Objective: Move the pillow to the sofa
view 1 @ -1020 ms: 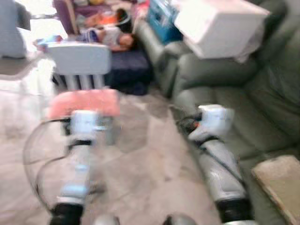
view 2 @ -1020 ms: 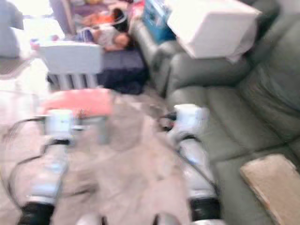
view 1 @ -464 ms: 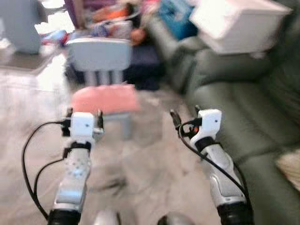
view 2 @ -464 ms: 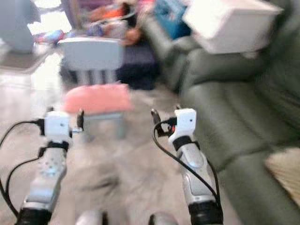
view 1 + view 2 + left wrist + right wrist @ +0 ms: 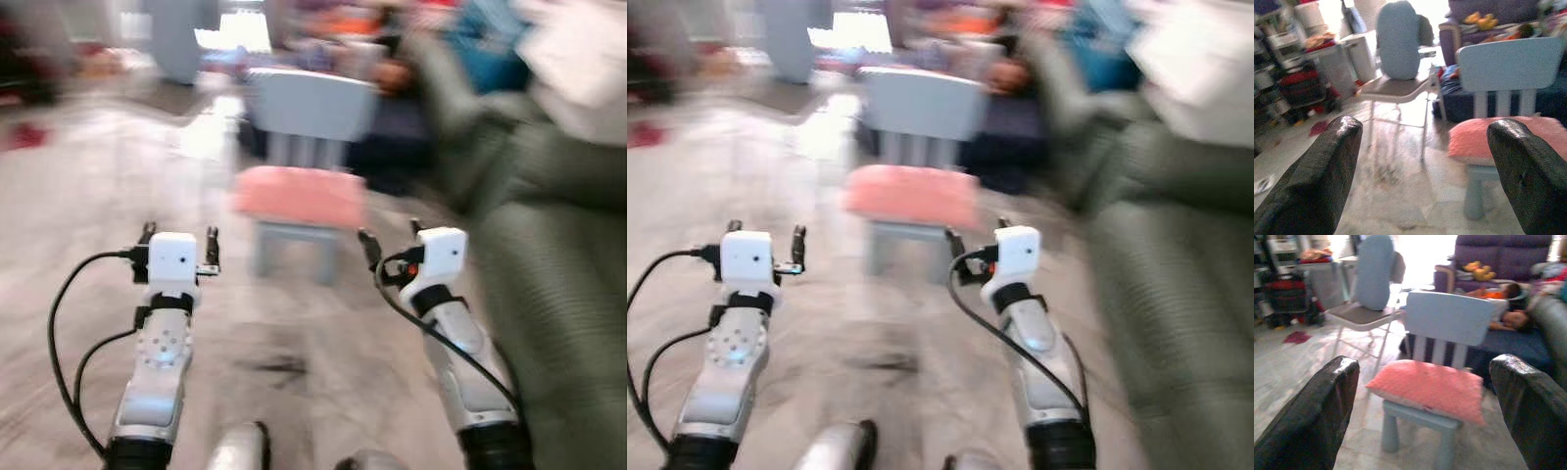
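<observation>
A pink pillow lies flat on the seat of a small light-blue chair straight ahead on the floor. The right wrist view shows the pillow dead centre between that gripper's fingers. My left gripper is held out open in front of me, short of the chair and to its left. My right gripper is open too, just short of the chair's right front corner. Neither touches the pillow. The grey-green sofa runs along my right side.
A folding chair with a blue backrest stands further off on the left. A purple couch with toys is behind the small chair, and a dark blue mattress with someone lying on it. Boxes sit on the sofa's far end. Bare floor lies between me and the chair.
The camera has swung left, so the chair and pillow now sit in the middle of the view and the sofa has slid to the right edge. Both arms stay raised.
</observation>
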Robot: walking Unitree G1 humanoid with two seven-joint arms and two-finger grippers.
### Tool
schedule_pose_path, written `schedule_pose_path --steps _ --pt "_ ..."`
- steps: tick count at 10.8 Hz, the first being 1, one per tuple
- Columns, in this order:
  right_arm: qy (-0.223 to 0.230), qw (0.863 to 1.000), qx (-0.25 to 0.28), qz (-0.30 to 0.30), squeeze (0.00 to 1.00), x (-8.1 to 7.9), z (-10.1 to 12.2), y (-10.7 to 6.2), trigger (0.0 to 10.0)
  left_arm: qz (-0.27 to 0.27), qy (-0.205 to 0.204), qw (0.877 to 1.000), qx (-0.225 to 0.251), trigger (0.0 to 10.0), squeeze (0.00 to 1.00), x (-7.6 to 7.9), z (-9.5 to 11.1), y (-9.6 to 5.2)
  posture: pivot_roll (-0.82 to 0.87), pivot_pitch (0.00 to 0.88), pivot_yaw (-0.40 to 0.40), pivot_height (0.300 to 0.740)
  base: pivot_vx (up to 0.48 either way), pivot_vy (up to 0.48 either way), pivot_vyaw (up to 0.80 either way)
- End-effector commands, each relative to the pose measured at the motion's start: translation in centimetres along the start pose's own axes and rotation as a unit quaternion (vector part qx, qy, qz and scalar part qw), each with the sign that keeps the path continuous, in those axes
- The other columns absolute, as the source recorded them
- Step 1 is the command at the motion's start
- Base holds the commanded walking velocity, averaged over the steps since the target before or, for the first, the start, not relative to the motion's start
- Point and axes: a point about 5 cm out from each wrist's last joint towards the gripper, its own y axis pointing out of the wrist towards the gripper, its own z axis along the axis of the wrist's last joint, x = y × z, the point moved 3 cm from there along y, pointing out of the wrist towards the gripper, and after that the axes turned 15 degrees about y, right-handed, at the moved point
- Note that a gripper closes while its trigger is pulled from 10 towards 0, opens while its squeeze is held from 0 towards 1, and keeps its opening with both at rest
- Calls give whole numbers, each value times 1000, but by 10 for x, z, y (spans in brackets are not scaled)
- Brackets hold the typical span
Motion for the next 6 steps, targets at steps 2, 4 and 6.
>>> schedule_pose_path --steps 2,4,6 --pt "0 1000 10 -1 0 0 5 1 10000 -14 -1 1000 4 10000 0 4 3 1 -30 86 -65 740 317 0 0" --pt "1 1000 8 -4 0 0 3 0 10000 -18 -2 1000 3 10000 0 5 3 1 -30 88 -64 740 319 0 0" --pt "0 1000 6 -13 0 4 3 1 10000 -21 -4 1000 2 10000 0 6 3 1 -29 89 -64 740 347 0 0"
